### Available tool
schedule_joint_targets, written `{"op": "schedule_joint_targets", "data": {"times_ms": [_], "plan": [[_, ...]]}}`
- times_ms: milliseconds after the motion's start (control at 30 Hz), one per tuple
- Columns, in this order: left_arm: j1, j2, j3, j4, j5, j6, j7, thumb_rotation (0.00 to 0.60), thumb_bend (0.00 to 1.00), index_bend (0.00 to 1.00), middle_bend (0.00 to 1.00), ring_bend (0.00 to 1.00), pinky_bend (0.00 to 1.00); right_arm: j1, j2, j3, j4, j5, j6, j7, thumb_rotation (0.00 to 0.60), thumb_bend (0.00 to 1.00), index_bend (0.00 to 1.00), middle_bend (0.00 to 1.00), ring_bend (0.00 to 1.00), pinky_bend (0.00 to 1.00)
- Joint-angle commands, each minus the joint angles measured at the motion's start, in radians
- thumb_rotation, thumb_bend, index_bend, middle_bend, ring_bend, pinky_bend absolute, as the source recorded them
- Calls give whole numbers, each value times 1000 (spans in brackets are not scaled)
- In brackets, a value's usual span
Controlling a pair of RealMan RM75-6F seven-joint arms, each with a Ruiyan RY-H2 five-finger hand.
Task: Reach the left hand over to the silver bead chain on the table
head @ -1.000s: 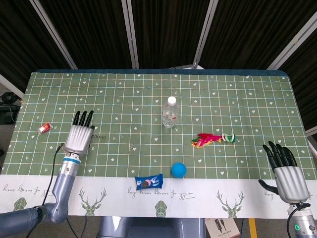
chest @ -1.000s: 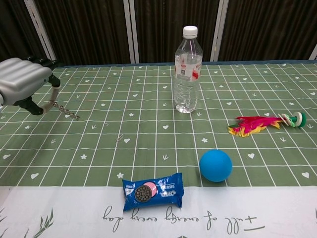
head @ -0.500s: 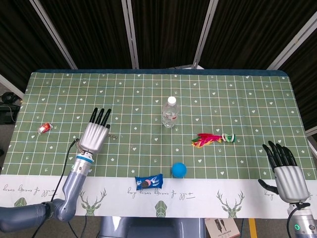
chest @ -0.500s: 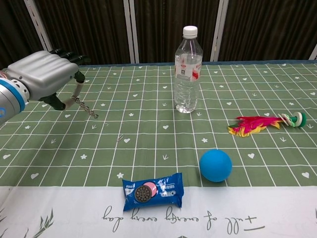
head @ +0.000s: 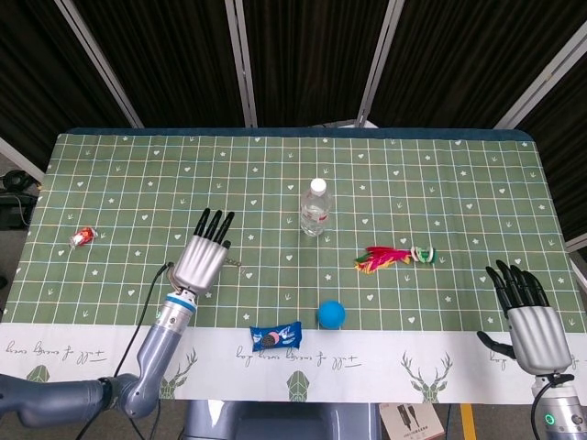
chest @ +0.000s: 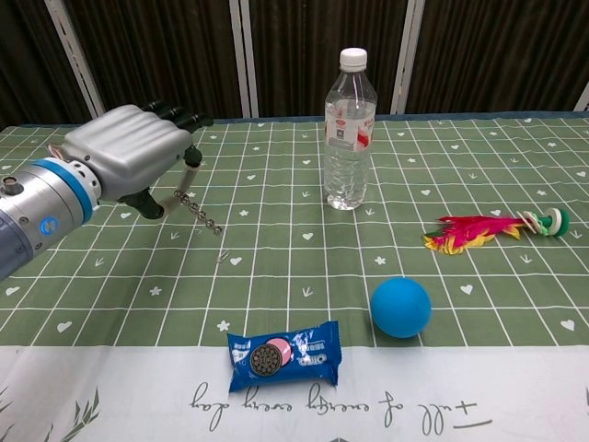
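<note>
- hands: two. left hand (head: 204, 258) sits low over the green checked table (head: 459, 183), fingers stretched forward and a little apart; in the chest view a silver bead chain (chest: 200, 212) hangs from beneath its fingers, so it holds one end.
- right hand (head: 530, 316) is at the table's near right corner, fingers spread, holding nothing.
- chain: one, left of centre, its loose end trailing toward the middle of the table.
- water bottle (head: 314, 207): one, upright, near the centre.
- blue ball (head: 331, 313): one, close to the front white strip.
- cookie packet (head: 275, 336): one, blue, lying on the white strip.
- feather shuttlecock (head: 395, 257): one, lying on its side, right of the bottle.
- small red-and-white wrapper (head: 83, 237): one, by the left edge.
</note>
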Motion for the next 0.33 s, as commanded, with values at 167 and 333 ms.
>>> {"op": "schedule_joint_targets", "data": {"times_ms": [167, 333], "plan": [[-5, -26, 5, 22, -19, -1, 11, 600, 442, 618, 0, 0, 0, -1, 1, 1, 1, 2, 0, 5, 600, 57, 0, 0, 0, 88], [-6, -40, 12, 31, -21, 1, 14, 600, 441, 617, 0, 0, 0, 0, 2, 0, 2, -2, 2, 7, 600, 56, 0, 0, 0, 88]]}}
